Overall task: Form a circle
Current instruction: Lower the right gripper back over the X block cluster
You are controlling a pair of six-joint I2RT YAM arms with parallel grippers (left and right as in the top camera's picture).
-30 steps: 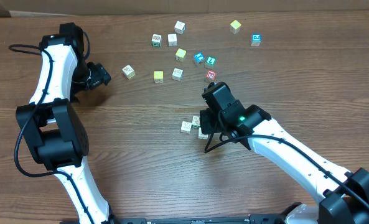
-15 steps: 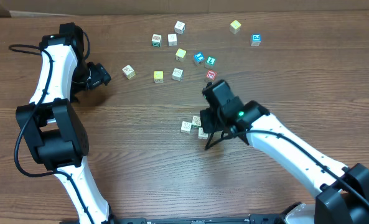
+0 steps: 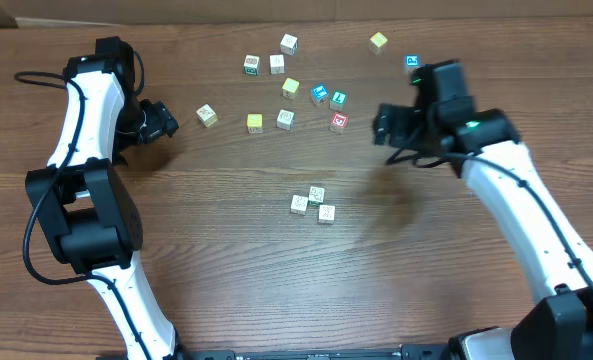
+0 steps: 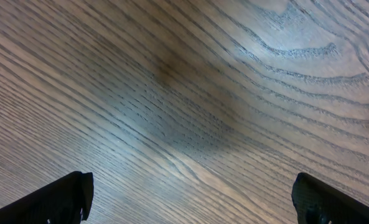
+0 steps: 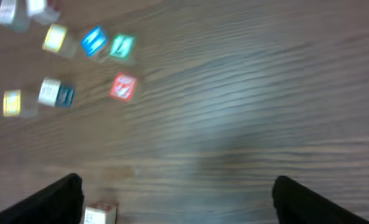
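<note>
While the circle (image 3: 316, 197), a loose clump of three cream cubes, lies just below the middle of the overhead frame, the right gripper (image 3: 384, 125) hovers well apart at upper right, jaws spread wide and empty. At upper left, the left gripper (image 3: 164, 120) is likewise wide open, holding nothing.

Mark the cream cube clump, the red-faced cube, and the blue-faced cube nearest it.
cream cube clump (image 3: 317, 194): overhead view, top of its rear cube.
red-faced cube (image 3: 339, 121): overhead view, middle of red face.
blue-faced cube (image 3: 319, 93): overhead view, middle of blue face.
</note>
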